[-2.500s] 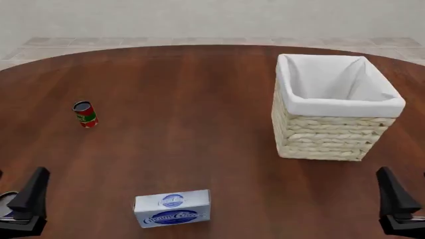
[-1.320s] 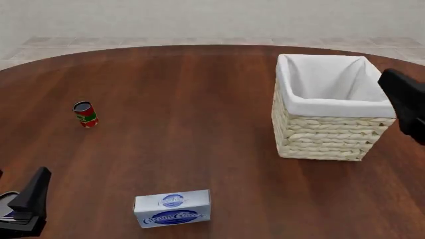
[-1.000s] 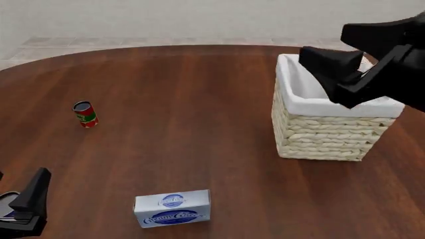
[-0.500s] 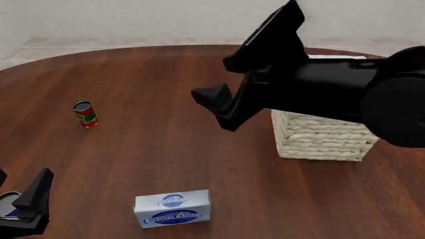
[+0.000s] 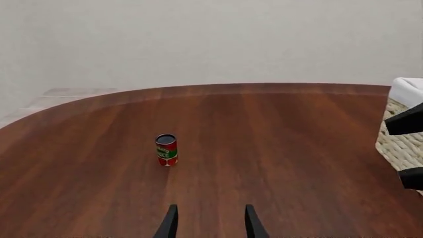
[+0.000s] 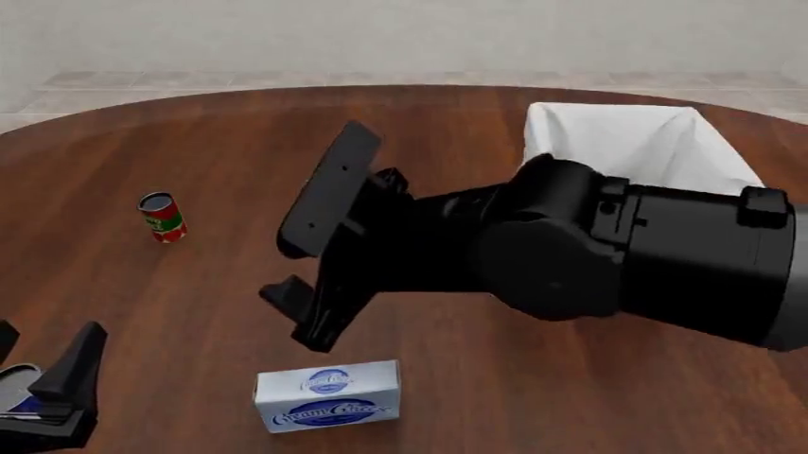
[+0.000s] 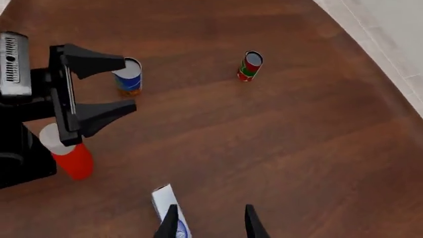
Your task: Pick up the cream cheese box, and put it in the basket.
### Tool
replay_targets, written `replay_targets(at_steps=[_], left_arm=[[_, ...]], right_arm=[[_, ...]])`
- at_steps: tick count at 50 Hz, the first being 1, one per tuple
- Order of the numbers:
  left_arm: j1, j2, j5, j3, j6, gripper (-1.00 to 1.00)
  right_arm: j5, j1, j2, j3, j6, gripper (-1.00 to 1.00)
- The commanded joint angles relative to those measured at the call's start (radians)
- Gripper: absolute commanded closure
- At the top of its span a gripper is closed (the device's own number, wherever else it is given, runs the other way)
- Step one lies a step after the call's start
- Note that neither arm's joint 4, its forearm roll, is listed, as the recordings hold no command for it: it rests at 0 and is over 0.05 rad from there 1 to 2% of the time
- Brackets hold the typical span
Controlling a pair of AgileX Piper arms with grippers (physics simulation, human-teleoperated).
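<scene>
The cream cheese box [image 6: 328, 395], a small silver-grey carton with blue ovals, lies flat near the table's front edge. My right gripper [image 6: 298, 272] hangs open above and just behind it, nothing between its fingers. In the right wrist view the cream cheese box [image 7: 166, 204] shows partly beside one fingertip of the right gripper [image 7: 210, 224]. The basket [image 6: 614, 142], wicker with a white liner, stands at the back right, largely hidden by my right arm. My left gripper [image 6: 57, 383] rests open and empty at the front left, apart from the box.
A small red-and-green can [image 6: 162, 217] stands at the left of the table, ahead of the left gripper [image 5: 210, 225]. The right wrist view shows a blue-and-white can [image 7: 128, 77] and a red bottle [image 7: 69, 157] close to the left gripper [image 7: 129, 84]. The basket's wicker wall [image 5: 401, 146] shows at the left wrist view's edge.
My right arm has swung from the right side, over the basket, leftward and down to above the box, now covering most of the basket. The left arm has barely moved.
</scene>
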Motion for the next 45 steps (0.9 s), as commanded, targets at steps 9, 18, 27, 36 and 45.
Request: replay_targets(at_steps=[9, 18, 27, 36, 45], left_arm=[[-0.006, -0.014, 0.015, 0.000, 0.000, -1.00], [-0.007, -0.014, 0.016, 0.000, 0.000, -1.00], [-0.008, -0.013, 0.016, 0.000, 0.001, -1.00], [-0.010, -0.008, 0.014, 0.000, 0.003, -1.00], [-0.010, -0.003, 0.012, 0.000, 0.002, -1.00]], right_arm=[[0.045, 0.085, 0.118, -0.053, 0.011, -1.00], [0.076, 0.129, 0.104, -0.042, 0.021, -1.00], [0.098, 0.132, 0.091, -0.024, 0.004, -1.00], [0.107, 0.088, 0.107, -0.014, -0.074, -1.00], [0.096, 0.056, 0.138, -0.013, -0.135, -1.00]])
